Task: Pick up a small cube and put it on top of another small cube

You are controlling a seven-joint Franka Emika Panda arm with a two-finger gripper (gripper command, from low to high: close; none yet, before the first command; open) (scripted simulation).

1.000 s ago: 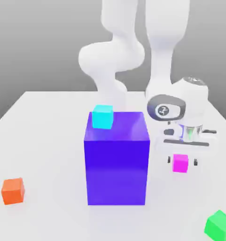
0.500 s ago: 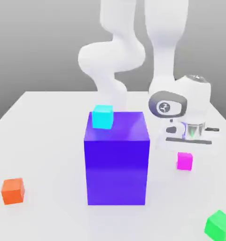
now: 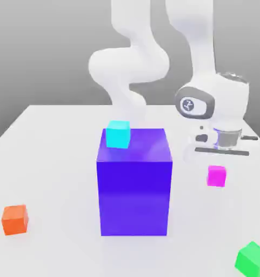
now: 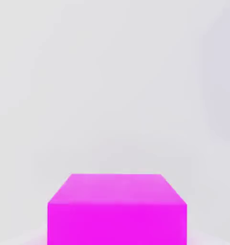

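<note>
The small cube (image 3: 217, 176), plain magenta-pink, hangs just under my white hand at the exterior view's right, slightly above the table. My gripper (image 3: 217, 169) is shut on it. In the hand view the same small cube (image 4: 116, 210) sits close up with the pale table behind it. A small cyan cube (image 3: 118, 134) rests on the top of the big blue-purple cube (image 3: 134, 189), near its far corner at the exterior view's left. That big cube stands to the left of my gripper with a gap between them.
An orange cube (image 3: 15, 219) lies on the white table (image 3: 51, 162) at the exterior view's left front. A green cube (image 3: 252, 258) lies at the right front corner. My arm rises behind the big cube.
My gripper has shut on the small cube, then risen and shifted toward the exterior view's right, carrying the cube with it. The other cubes have not moved.
</note>
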